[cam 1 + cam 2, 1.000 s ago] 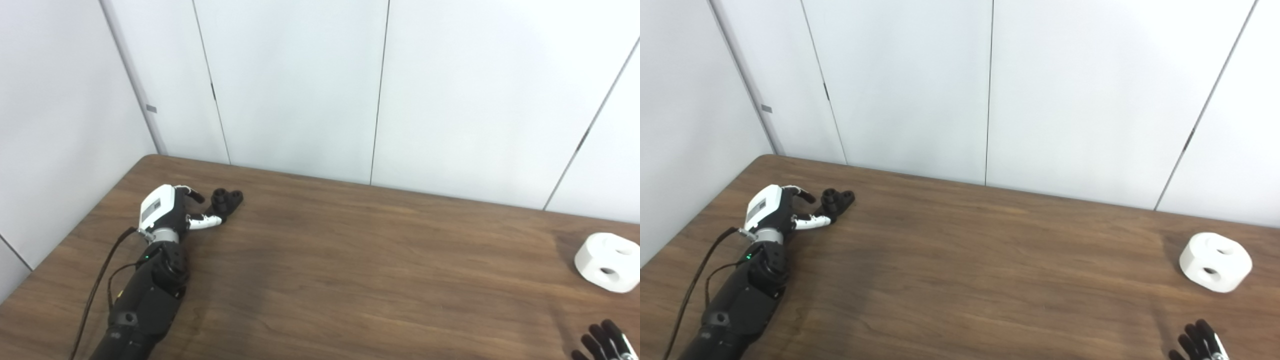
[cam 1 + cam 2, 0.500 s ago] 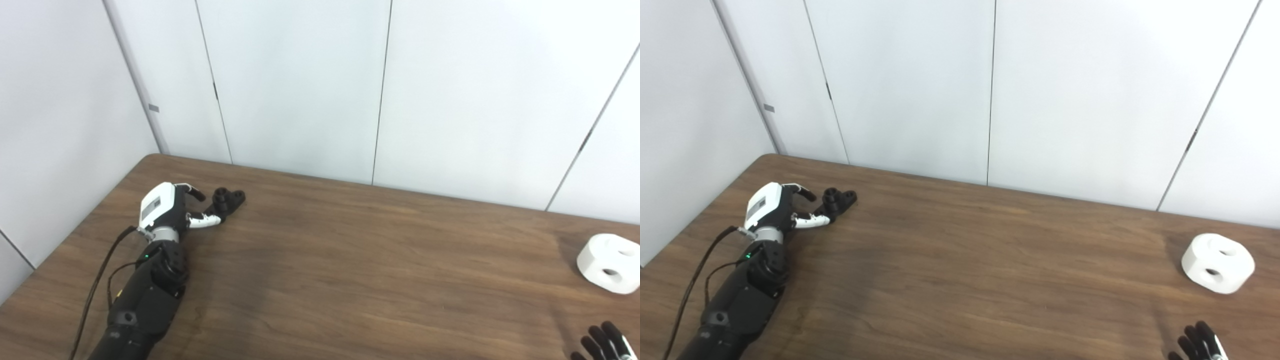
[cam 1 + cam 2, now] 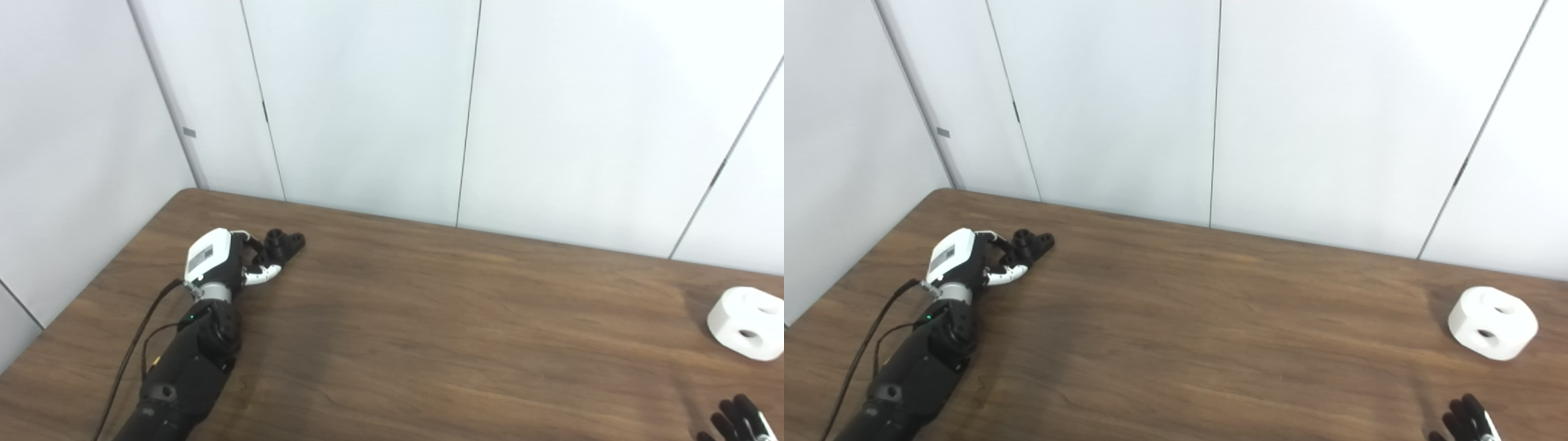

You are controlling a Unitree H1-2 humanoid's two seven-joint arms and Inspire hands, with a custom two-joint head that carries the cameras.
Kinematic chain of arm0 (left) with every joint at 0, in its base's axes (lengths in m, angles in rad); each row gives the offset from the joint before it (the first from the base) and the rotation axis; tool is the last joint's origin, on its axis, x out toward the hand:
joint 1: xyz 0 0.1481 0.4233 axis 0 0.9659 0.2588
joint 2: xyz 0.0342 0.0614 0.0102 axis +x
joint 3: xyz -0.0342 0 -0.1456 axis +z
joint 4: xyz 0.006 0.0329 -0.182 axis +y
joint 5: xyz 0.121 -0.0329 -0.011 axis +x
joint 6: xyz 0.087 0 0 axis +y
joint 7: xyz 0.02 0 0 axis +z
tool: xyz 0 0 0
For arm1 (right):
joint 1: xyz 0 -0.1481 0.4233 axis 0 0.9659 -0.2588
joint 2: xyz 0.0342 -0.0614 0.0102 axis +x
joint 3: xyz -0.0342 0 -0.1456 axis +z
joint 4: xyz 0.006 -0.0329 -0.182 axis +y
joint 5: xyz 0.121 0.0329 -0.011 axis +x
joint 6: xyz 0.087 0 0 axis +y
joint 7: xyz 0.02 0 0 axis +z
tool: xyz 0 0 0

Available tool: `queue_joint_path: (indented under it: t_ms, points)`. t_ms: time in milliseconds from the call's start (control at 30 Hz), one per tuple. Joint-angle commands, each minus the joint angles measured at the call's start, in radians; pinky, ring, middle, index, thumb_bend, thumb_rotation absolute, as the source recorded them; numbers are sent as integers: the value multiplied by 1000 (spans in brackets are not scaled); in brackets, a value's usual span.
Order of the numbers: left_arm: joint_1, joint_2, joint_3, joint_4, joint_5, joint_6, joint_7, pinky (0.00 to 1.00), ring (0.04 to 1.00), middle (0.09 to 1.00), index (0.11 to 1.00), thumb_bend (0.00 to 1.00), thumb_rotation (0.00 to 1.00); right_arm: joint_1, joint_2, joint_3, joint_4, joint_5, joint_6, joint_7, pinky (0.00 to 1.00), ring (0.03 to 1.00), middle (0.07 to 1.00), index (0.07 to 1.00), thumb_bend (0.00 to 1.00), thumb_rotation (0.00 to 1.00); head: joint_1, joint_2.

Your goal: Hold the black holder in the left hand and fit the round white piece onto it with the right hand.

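The small black holder lies on the brown table at the far left. My left hand is right against it, finger and thumb curled around its near end; the holder still rests on the wood. The round white piece, with holes in its top and side, sits alone at the table's far right edge. Only the dark fingertips of my right hand show at the bottom right corner, spread apart, holding nothing, well short of the white piece.
White wall panels stand right behind the table's far edge and along its left side. A black cable runs along my left forearm.
My left hand has moved right and its finger and thumb have curled in around the holder, nudging it slightly right. The right hand and the white piece stay put.
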Motion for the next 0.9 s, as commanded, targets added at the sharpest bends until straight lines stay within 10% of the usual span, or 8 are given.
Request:
queue_joint_path:
  t_ms: [0, 733, 767, 867]
  points:
    - [-34, 21, -17, 8, 14, -8, -16, 884, 914, 824, 596, 787, 235, 15, 18, 12, -8, 9, 3, -2, 916, 965, 964, 971, 696, 897, 0, 2]
    - [-61, 34, -41, 75, 14, -56, 33, 890, 898, 804, 544, 814, 175, 17, 21, 17, -22, 4, 11, -13, 890, 958, 959, 970, 694, 899, -5, 10]
    - [-62, 34, -41, 79, 12, -58, 34, 894, 903, 803, 511, 643, 115, 16, 21, 17, -21, 3, 11, -14, 891, 957, 959, 968, 695, 899, -5, 10]
    - [-66, 26, -31, 82, -1, -61, 37, 899, 913, 802, 487, 537, 68, 15, 20, 20, -18, 2, 7, -14, 903, 961, 960, 972, 693, 901, -8, 9]
